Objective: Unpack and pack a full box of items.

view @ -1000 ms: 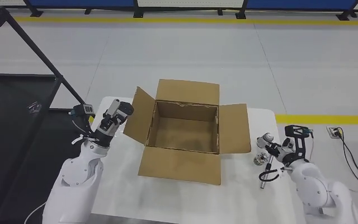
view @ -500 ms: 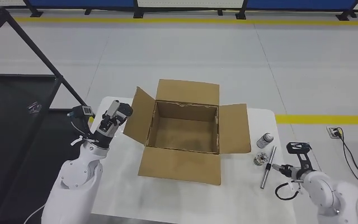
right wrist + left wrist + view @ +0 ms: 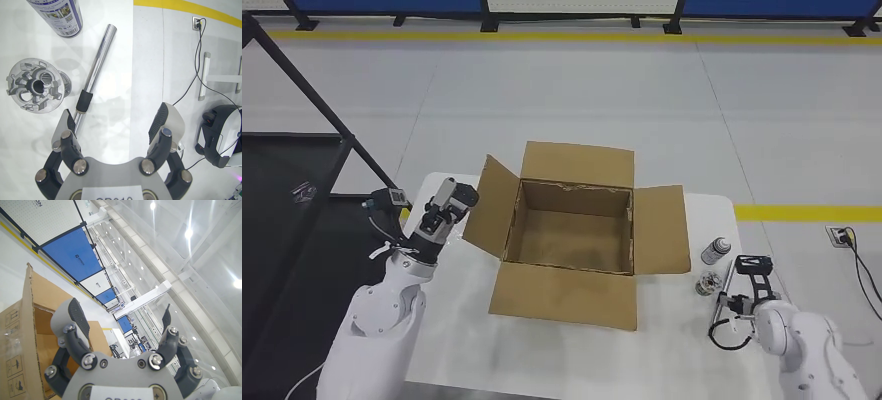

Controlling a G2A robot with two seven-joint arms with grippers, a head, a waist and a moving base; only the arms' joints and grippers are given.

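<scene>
The open cardboard box (image 3: 572,235) stands in the middle of the table with its flaps spread and a bare floor inside. To its right stand a spray can (image 3: 715,250) (image 3: 56,17) and a flanged metal part (image 3: 704,286) (image 3: 36,87), with a chrome rod (image 3: 725,283) (image 3: 96,70) lying beside them. My right gripper (image 3: 739,300) (image 3: 115,113) hangs open over the rod's near end and the table's right edge, holding nothing. My left gripper (image 3: 452,195) (image 3: 121,308) is open and empty, raised beside the box's left flap (image 3: 28,313).
The table's right edge (image 3: 131,75) runs just past the rod, with floor beyond it. A black and white device (image 3: 219,136) and cables lie on the floor there. A dark frame (image 3: 302,150) stands left of the table.
The right gripper left the rod lying on the table, swung out toward the right edge, then came back a little over the rod's near end. The left arm kept still.
</scene>
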